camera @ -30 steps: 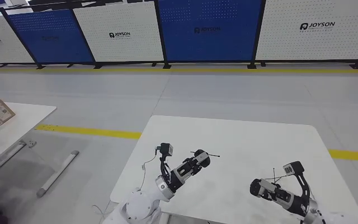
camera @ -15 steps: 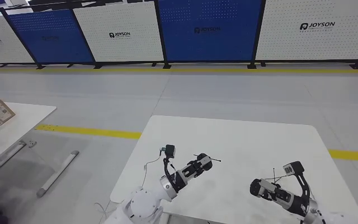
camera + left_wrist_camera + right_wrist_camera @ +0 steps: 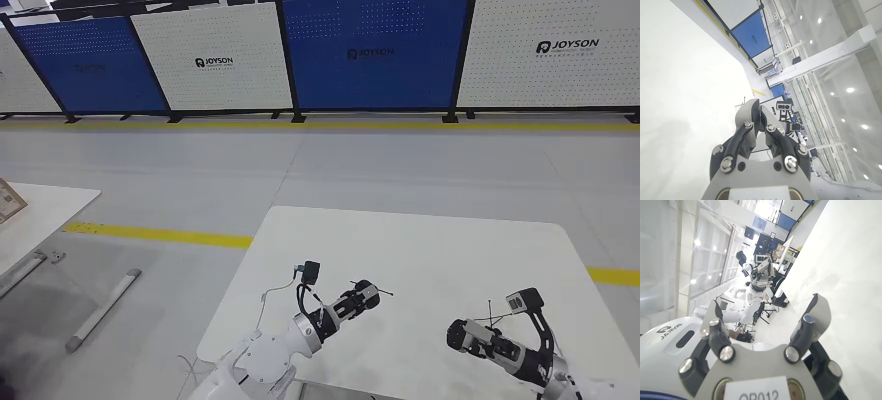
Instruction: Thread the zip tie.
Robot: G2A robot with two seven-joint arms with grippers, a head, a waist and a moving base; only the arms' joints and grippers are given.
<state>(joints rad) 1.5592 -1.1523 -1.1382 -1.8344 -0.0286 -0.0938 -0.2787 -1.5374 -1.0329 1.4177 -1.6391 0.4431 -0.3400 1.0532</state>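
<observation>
Left claw (image 3: 759, 106) pinching zip tie (image 3: 759, 119), ends jutting in top view, right claw (image 3: 765, 300) apart

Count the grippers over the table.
2. The left gripper, shut on the zip tie, over the table's left part near the robot; the right gripper, open, by its near right corner.

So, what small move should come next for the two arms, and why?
Probably bring the right gripper closer to the left gripper. The left fingers are shut on the thin black zip tie, while the right fingers are open and empty, and the two grippers are well apart over the table.
</observation>
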